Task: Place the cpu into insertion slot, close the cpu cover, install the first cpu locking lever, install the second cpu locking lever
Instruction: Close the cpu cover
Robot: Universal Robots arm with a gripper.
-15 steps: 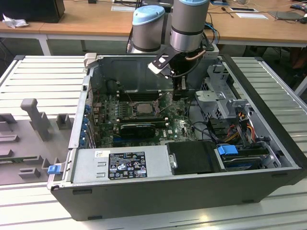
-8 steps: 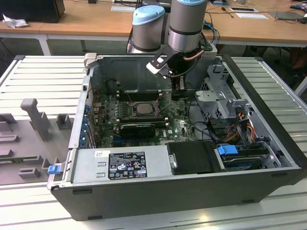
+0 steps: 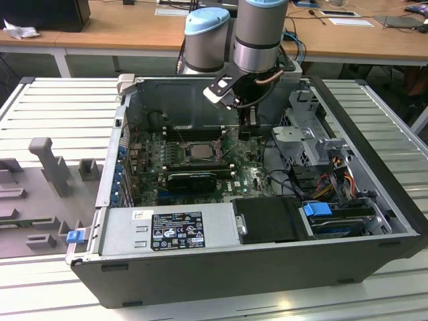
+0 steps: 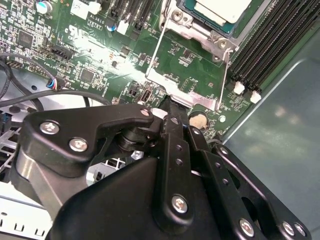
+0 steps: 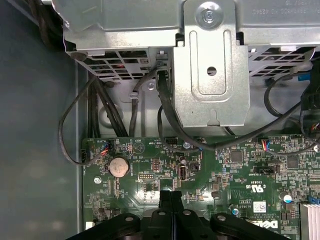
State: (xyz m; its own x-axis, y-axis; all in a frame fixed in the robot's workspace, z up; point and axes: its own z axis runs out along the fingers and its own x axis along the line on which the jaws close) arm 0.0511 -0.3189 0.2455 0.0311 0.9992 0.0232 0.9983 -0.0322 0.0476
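Observation:
The cpu [image 4: 220, 11] lies flat in the insertion slot [image 4: 200, 36] on the green board; in the exterior view the cpu [image 3: 200, 151] sits mid-case. The cpu cover [image 4: 182, 92] stands tilted up off the slot, with green board visible through its cut-out. My gripper [image 4: 171, 107] is shut with nothing between its fingers, and its tips are right at the cover's free edge. I cannot tell whether they touch it. In the exterior view the gripper [image 3: 249, 134] hangs inside the case, to the right of the slot. The first wrist view shows the gripper [image 5: 171, 196] above the board.
Long black memory slots [image 4: 270, 45] flank the socket. A metal drive cage [image 5: 210, 65] with black cables [image 5: 165, 115] lies beyond the board, near a coin battery [image 5: 119, 166]. A black shroud [image 3: 271, 221] and the power supply [image 3: 167, 231] line the case's near side.

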